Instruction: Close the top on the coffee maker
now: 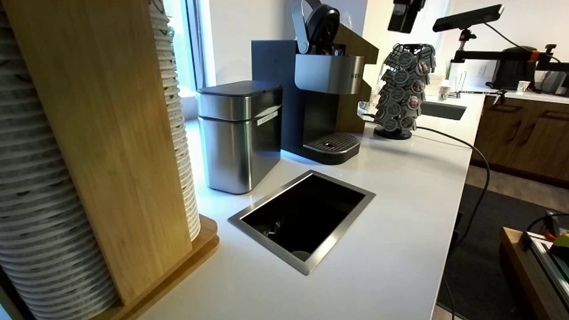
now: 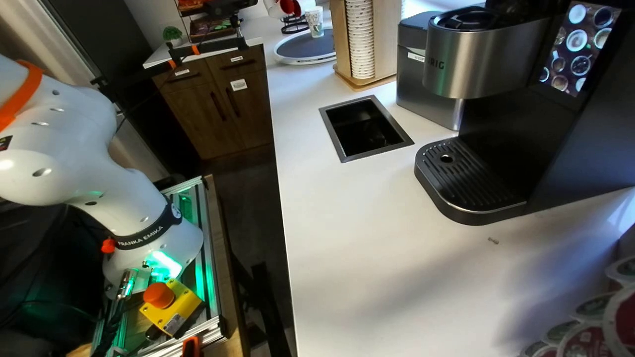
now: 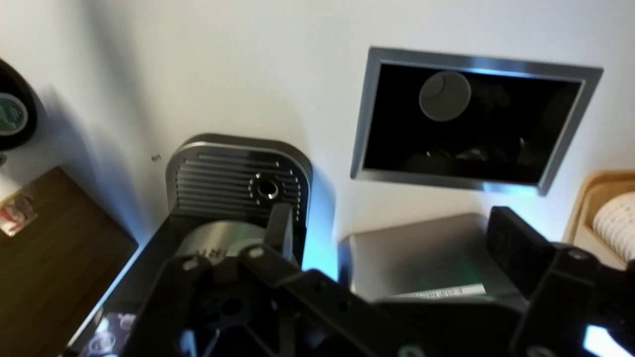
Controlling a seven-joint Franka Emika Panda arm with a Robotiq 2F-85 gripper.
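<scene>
The coffee maker (image 1: 329, 73) stands on the counter, and also shows in an exterior view (image 2: 476, 64) and the wrist view (image 3: 223, 173). Its top (image 1: 323, 27) stands raised and tilted back above the brew head, with a pale grey handle. In an exterior view the pod holder (image 2: 469, 20) is exposed and the raised top is mostly cut off. In the wrist view the top is hidden behind my gripper. My gripper (image 3: 396, 225) is open, its fingers wide apart with nothing between them, high above the counter. A black part at an exterior view's top edge (image 1: 403, 18) looks like my gripper.
A brushed-grey metal box (image 1: 240, 142) stands beside the coffee maker. A metal-rimmed counter opening (image 1: 340, 233) lies in front of both. A pod rack (image 1: 400, 89) stands on the machine's other side. A wooden cup holder (image 1: 111, 133) stands beyond the box.
</scene>
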